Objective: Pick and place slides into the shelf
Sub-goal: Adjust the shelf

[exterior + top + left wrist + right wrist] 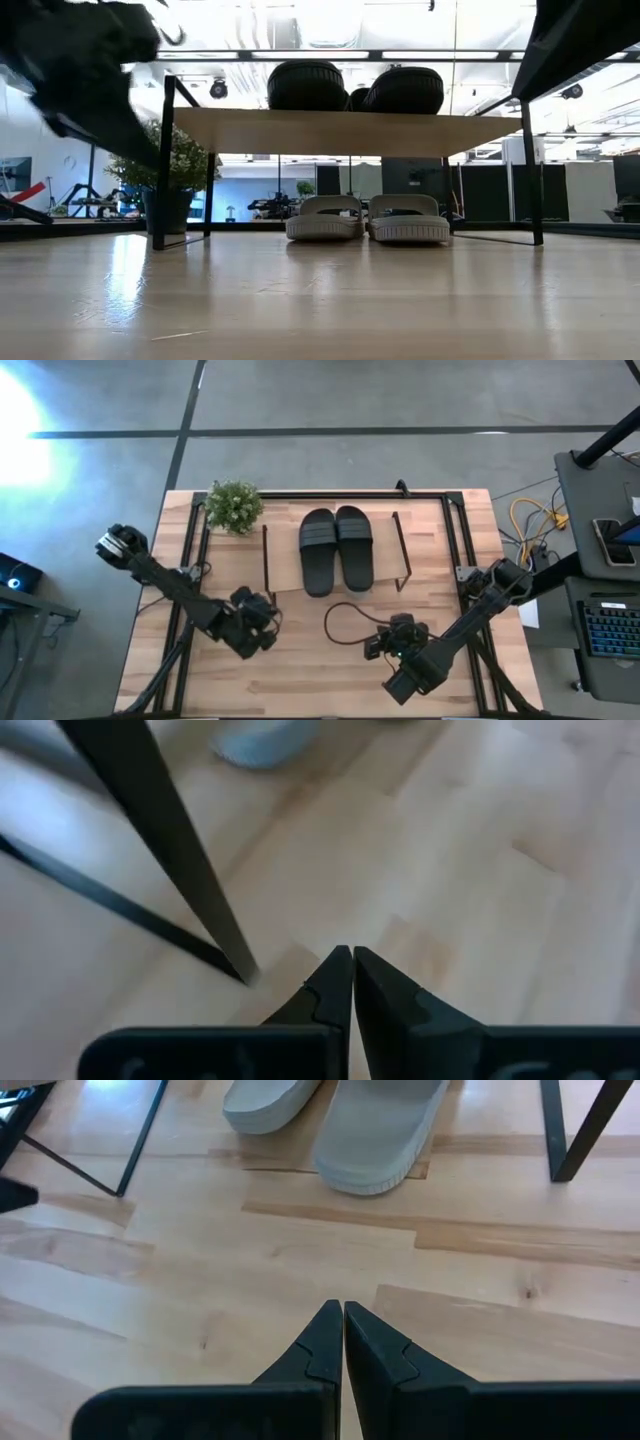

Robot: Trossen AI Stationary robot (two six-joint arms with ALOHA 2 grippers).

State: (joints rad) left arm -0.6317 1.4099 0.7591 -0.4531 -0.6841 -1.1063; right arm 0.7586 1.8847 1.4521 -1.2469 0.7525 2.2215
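The shelf stands at the table's middle, its light board on thin black legs. The black pair of slides rests sole-down on top of the board. The pale pair stands sole-down side by side on the table under the board, and the right wrist view shows its ends. My left gripper is shut and holds nothing, hovering near the shelf's near left leg. My right gripper is shut and holds nothing, above bare wood in front of the pale pair.
A small potted plant stands at the table's far left, beside the shelf. A dark cable loop sticks out in the air from my right arm. Bare tabletop stretches along the near edge.
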